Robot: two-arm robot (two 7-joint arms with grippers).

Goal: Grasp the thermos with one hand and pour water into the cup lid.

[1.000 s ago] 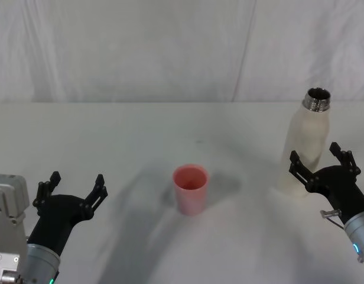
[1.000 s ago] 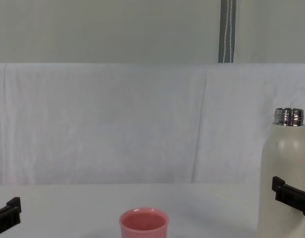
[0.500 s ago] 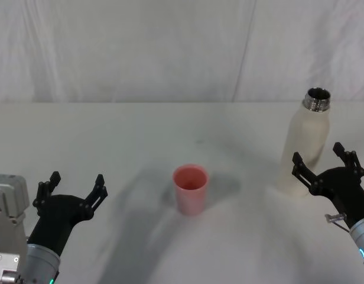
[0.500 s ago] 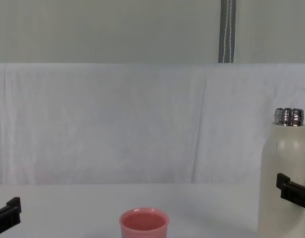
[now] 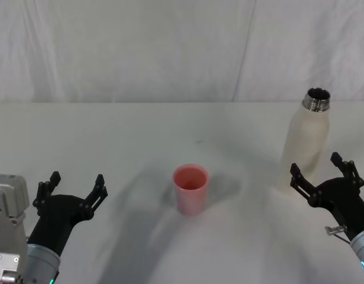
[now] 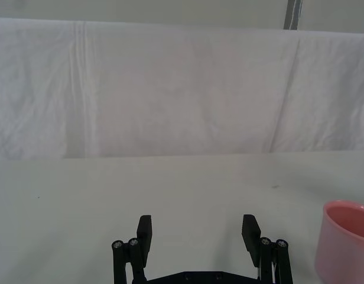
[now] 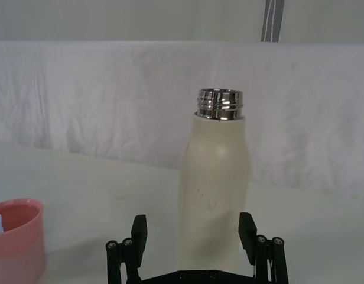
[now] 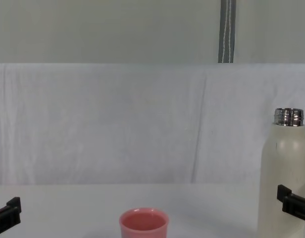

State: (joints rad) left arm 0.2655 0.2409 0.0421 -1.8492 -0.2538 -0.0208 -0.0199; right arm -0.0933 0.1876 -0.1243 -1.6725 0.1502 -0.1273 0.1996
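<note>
Head view: the tall cream-white cylindrical thermos (image 5: 306,142) with its open, shiny steel neck stands upright at the far right of the white table (image 5: 123,136). The right gripper (image 5: 321,171) sits just in front of its base, fingers spread wide and not touching it. The small salmon-pink round cup lid (image 5: 190,189) stands upright near the table's middle, well apart from the thermos, with bare tabletop between them. The left gripper (image 5: 74,183) rests low at the near left, fingers apart, with open table between it and the cup lid. A white draped backdrop (image 5: 140,47) closes off the table's far edge.

Left wrist view: the left gripper's (image 6: 197,232) two fingers stand apart over bare table; the cup lid (image 6: 346,239) shows at the frame's edge.

Right wrist view: the thermos (image 7: 215,189) stands straight ahead of the right gripper (image 7: 194,234), whose fingers flank its lower body with a gap on each side. The cup lid (image 7: 15,239) is off to one side.

Chest view: the thermos (image 8: 283,173) rises at the right edge, one finger of the right gripper (image 8: 293,204) beside its lower part. The cup lid (image 8: 143,224) sits low at centre, and a finger of the left gripper (image 8: 7,214) enters at the lower left.
</note>
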